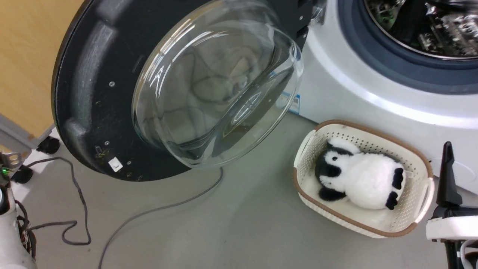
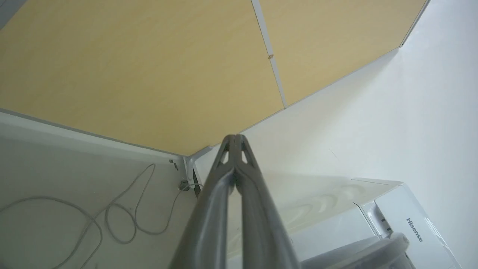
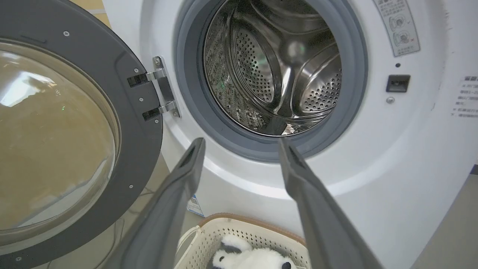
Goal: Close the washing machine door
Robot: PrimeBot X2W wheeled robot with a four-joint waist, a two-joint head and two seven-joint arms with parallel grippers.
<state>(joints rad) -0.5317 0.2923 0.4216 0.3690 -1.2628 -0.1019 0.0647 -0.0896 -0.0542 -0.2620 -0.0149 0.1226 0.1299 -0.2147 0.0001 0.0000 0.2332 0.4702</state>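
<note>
The washing machine door point(image 1: 93, 93) stands swung wide open at the left, its black rim around a bulging glass bowl point(image 1: 216, 86). In the right wrist view the door point(image 3: 138, 123) hangs from a metal hinge point(image 3: 161, 89) beside the washing machine point(image 3: 410, 157), whose steel drum point(image 3: 276, 67) and grey gasket point(image 3: 194, 93) are exposed. My right gripper point(image 3: 241, 144) is open and empty, pointing at the drum's lower rim from a distance; one finger point(image 1: 446, 172) rises at the lower right. My left gripper point(image 2: 235, 139) is shut on nothing, aimed at a wall corner away from the door.
A cream basket point(image 1: 414, 160) holding a panda plush point(image 1: 358, 175) sits on the floor before the washing machine point(image 1: 373, 89). Cables point(image 1: 80, 201) trail across the grey floor under the door. Yellow wall panels point(image 2: 149, 67) stand at the left, and the white washing machine is Hisense-labelled.
</note>
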